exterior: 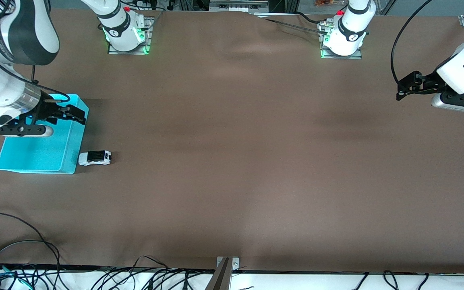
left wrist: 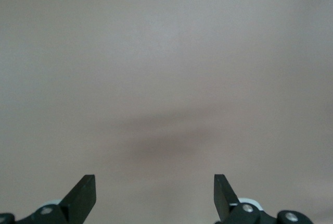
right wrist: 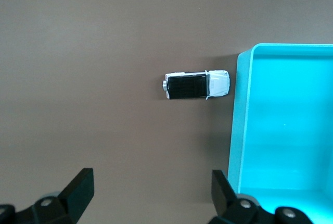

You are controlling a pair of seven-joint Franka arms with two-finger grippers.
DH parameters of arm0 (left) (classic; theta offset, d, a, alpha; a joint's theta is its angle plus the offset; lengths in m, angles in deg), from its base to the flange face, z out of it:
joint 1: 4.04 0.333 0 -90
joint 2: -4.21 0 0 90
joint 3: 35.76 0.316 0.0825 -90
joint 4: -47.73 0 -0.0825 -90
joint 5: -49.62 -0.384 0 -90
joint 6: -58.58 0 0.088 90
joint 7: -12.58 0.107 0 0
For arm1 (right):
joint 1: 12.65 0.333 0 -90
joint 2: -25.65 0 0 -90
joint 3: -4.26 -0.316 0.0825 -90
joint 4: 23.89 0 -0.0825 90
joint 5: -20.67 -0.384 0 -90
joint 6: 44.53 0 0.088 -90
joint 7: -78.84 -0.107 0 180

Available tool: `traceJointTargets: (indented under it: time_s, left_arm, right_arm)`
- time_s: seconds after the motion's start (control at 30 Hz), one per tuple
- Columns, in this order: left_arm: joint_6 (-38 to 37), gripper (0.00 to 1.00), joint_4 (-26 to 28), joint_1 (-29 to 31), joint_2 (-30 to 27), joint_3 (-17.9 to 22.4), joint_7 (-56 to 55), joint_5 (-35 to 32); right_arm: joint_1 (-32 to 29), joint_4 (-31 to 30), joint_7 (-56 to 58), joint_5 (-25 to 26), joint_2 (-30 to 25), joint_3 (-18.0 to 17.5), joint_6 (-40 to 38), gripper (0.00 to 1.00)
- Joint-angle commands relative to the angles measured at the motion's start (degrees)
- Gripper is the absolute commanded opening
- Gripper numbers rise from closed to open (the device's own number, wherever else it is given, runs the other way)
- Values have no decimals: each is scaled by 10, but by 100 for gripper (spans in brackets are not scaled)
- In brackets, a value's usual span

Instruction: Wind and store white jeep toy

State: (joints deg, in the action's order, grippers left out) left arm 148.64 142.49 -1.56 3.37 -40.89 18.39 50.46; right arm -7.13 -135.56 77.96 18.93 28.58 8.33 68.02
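Jeep toy (exterior: 95, 158) nose toward bin (exterior: 67, 161)

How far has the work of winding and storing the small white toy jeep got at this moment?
Nothing looks done: the small white toy jeep stands on the brown table beside the cyan plastic bin, outside it. Nothing is in hand: the right gripper hangs open over the table beside the bin; the left gripper waits open. Winding and storing remain.

The white jeep toy (exterior: 94, 158) (right wrist: 196, 84), black-roofed, stands on its wheels just beside the cyan bin (exterior: 65, 161) (right wrist: 244, 130).
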Motion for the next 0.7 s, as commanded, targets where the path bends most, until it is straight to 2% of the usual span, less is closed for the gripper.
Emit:
traceJointTargets:
  time_s: [0.0,0.33,0.67]
  left_arm:
    - [-3,100,8,-4,-14,4,-5,12]
    - [-3,100,8,-34,-14,23,-17,0]
    - [-3,100,2,-34,-10,25,-17,2]
  right_arm:
    - [-5,-56,17,0,-19,1,58,100]
    - [-12,-99,17,5,2,1,129,100]
    - [-30,-129,8,3,38,2,196,100]
